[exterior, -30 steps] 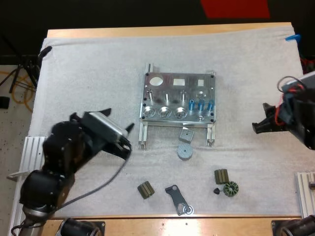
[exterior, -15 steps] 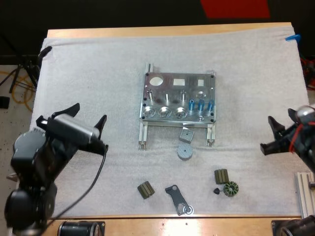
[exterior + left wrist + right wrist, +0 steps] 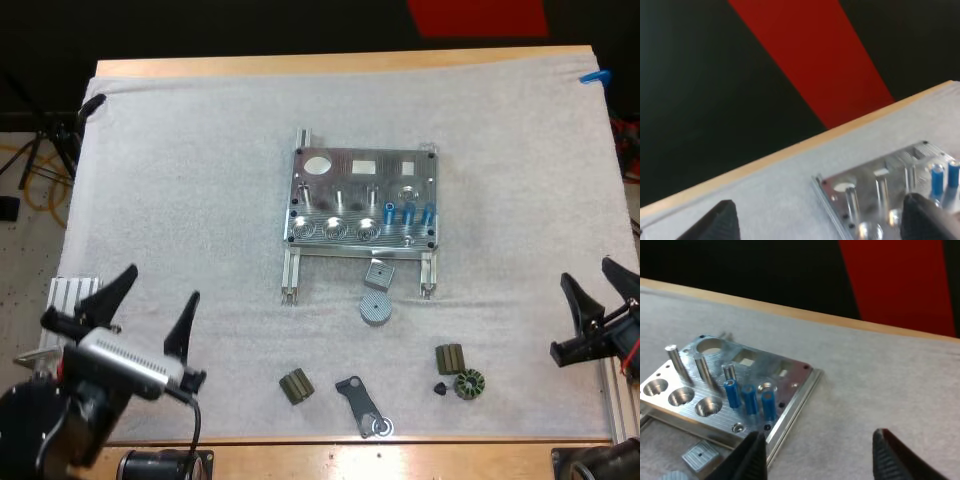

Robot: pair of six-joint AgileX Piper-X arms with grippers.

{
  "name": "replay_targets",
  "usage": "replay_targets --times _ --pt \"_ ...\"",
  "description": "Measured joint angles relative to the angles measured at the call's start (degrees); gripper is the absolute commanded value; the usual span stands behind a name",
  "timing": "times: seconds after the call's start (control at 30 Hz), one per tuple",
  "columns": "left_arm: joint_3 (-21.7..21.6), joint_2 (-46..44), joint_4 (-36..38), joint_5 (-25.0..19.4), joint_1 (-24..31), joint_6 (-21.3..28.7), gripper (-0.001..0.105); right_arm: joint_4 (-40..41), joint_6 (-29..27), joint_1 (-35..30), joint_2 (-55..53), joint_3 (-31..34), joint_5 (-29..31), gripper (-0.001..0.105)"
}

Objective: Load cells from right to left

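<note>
The metal fixture (image 3: 363,200) lies mid-mat, with three blue cylinders (image 3: 408,212) standing upright in its right front part; they also stand on the fixture (image 3: 715,385) as the blue cylinders (image 3: 749,399) in the right wrist view. My left gripper (image 3: 152,318) is open at the mat's near left, far from the fixture (image 3: 880,190). At the near right edge my right gripper (image 3: 604,298) is open and holds nothing. Small dark parts (image 3: 449,358) lie in front of the fixture.
Near the front of the mat lie a grey disc (image 3: 375,308), a small grey block (image 3: 378,272), a ribbed part (image 3: 295,385), a flat bracket (image 3: 361,405) and a toothed ring (image 3: 468,384). Aluminium rails (image 3: 70,298) sit at both near sides.
Both arms have pulled back toward the table's near side, the left from beside the fixture to the near left corner, the right down along the right edge. The fixture and parts stayed put.
</note>
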Motion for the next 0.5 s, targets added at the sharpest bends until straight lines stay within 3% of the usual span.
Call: replay_targets --times 0.27,0.5 --pt "0.5 -6.1 7.2 -0.7 0.0 1.0 0.066 0.0 0.4 0.0 -3.5 2.6 -2.2 0.047" --pt "5.5 -11.5 8.4 -1.3 0.0 1.3 0.066 0.5 0.4 0.0 -5.9 5.1 -4.2 0.047"
